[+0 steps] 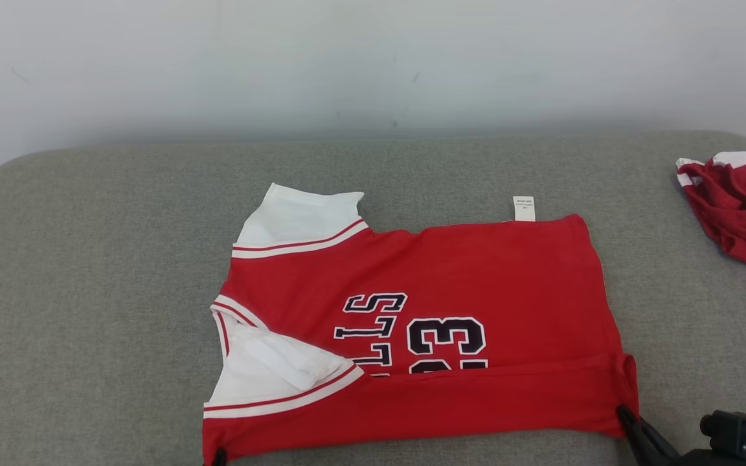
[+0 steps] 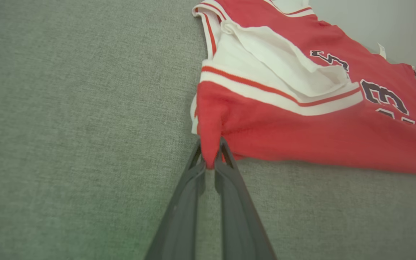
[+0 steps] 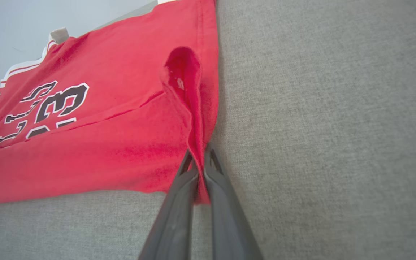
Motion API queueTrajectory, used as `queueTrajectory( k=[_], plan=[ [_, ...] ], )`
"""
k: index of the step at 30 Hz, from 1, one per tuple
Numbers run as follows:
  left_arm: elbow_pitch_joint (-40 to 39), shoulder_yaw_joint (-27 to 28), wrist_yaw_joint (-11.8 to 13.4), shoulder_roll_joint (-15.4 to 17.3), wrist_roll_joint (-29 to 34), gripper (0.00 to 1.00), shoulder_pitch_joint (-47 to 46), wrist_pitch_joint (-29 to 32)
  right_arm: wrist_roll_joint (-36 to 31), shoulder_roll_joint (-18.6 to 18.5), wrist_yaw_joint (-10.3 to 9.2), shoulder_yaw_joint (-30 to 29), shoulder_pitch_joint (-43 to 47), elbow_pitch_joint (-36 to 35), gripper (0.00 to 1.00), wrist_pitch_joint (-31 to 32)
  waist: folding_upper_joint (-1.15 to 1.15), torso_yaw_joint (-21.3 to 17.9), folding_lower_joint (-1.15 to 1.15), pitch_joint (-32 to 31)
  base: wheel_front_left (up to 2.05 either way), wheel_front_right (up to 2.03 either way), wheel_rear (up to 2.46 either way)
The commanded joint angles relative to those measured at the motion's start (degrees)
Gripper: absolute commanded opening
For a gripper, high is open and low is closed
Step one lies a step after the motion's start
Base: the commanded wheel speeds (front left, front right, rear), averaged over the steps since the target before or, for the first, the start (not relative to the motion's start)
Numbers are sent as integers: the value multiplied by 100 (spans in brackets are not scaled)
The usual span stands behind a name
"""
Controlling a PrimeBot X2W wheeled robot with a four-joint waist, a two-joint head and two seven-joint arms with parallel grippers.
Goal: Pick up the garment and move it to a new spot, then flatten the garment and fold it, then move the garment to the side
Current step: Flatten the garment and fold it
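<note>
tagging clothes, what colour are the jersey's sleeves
The jersey has white sleeves with a red-and-white striped band, clearest in the left wrist view.

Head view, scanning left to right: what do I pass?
Left gripper → red jersey, pinched at both near corners → right gripper → crumpled red garment.
</note>
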Motion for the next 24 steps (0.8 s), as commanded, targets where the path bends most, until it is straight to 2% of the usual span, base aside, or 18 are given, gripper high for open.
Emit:
queueTrajectory(
  k=[1, 7, 8, 10, 11, 12, 13, 18, 24],
  plan=[
    [-17, -6, 42, -11, 16, 0, 90, -10, 41, -2, -17, -55, 124, -41, 0, 4, 0, 77, 1, -23, 0, 0, 0],
    [-44, -26, 67, -58, -33, 0, 109, -2, -105, 123, -17, -281, 439, -316, 0, 151, 0, 46, 1, -46, 0, 0, 0],
    [-34, -30, 69, -61, -36, 0, 119, -2, -151, 141, -17, -312, 448, -345, 4, 166, 0, 27, 1, -49, 0, 0, 0],
    [-14, -47, 65, -61, -38, 0, 135, 5, -278, 184, -17, -392, 446, -414, 67, 148, 0, 2, 1, -56, 0, 0, 0],
    [-26, -25, 76, -63, -32, 5, 140, -6, -336, 206, -17, -437, 443, -450, 91, 96, 0, -8, 1, -64, 0, 0, 0],
    [-26, -25, 76, -63, -32, 5, 140, -6, -336, 206, -17, -437, 443, -450, 91, 96, 0, -8, 1, -64, 0, 0, 0],
    [-82, 29, 100, -69, 40, 100, 147, -36, -489, 240, -17, -559, 454, -500, 100, 23, 0, -18, 1, -81, 0, 0, 0],
    [-287, 203, 194, -77, 239, 100, 198, -66, -839, 317, -17, -826, 484, -676, 100, -141, 0, -16, 1, -135, 0, 0, 0],
    [-1019, 877, 221, -124, 749, 100, 365, -62, -1510, 541, -17, -1267, 462, -1160, 100, -308, 0, -36, 1, -249, 0, 0, 0]
  ],
)
